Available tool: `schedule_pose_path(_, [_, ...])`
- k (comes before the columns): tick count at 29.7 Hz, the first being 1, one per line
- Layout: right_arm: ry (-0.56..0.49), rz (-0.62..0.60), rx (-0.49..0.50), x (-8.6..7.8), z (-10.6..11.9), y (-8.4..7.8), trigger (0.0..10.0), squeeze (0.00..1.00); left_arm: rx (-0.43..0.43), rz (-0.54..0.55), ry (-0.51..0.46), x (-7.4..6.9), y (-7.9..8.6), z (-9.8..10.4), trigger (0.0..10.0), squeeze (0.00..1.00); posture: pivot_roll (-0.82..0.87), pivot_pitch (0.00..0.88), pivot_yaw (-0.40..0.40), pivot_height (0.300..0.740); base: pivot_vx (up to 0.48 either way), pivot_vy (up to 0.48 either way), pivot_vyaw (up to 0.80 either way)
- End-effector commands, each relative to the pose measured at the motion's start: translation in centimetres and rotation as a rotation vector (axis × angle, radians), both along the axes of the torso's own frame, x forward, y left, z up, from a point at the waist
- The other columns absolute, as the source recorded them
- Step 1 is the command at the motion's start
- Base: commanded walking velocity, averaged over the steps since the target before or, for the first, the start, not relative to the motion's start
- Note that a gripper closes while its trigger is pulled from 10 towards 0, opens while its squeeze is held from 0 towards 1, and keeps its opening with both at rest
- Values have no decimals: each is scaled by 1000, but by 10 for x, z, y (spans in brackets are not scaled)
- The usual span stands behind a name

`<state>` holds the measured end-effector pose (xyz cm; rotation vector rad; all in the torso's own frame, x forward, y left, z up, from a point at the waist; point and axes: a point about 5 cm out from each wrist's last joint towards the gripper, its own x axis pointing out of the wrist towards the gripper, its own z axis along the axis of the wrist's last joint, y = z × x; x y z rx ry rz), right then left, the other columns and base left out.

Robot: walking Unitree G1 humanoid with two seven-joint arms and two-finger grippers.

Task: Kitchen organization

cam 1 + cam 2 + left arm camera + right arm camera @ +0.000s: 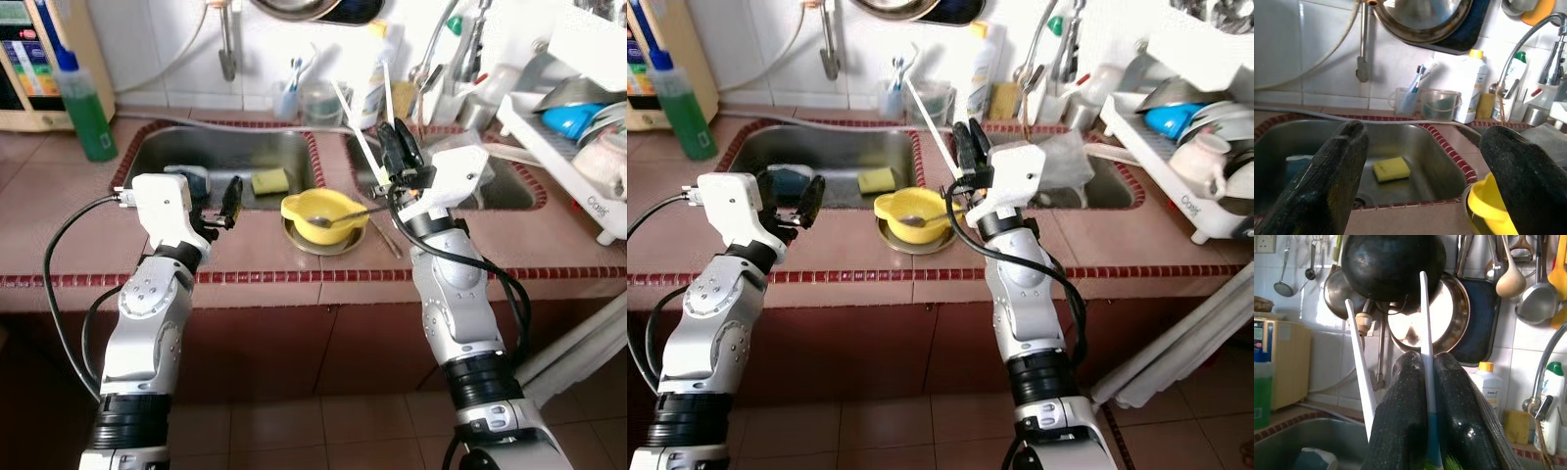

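Gripping a pair of long white plastic chopsticks (pixel 362 137), the right claw (pixel 397 147) is clamped tight on them, raised above the right basin of the steel sink (pixel 495 186), the sticks splaying up and away from its fingers. The left claw (pixel 220 201) hovers with fingers spread wide and nothing between them, over the front edge of the left basin (pixel 216 152), where a yellow sponge (pixel 269 181) lies. Between the arms, on the reddish tiled desk (pixel 59 225), sits a yellow plastic bowl (pixel 323 215) with a metal spoon (pixel 338 217) in it, resting on a steel plate (pixel 323 243).
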<state>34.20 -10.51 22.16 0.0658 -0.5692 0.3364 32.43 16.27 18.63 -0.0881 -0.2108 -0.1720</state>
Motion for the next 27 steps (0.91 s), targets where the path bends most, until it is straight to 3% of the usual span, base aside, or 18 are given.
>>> schedule_pose_path(1, [-18, -11, 6, -2, 3, -6, 10000, 0, 5, -17, 3, 3, -4, 2, 10000, 0, -49, 0, -20, 740, 307, 0, 0])
schedule_pose_path(25, [-4, -11, -57, -1, -1, -5, 10000, 0, -1, -19, -11, 7, -6, 5, 10000, 0, -45, 0, -40, 740, 311, 0, 0])
schedule_pose_path(27, [-2, -9, -65, -1, -1, -4, 10000, 0, -2, -21, -12, 7, -7, 6, 10000, 0, -41, 0, -39, 740, 315, 0, 731])
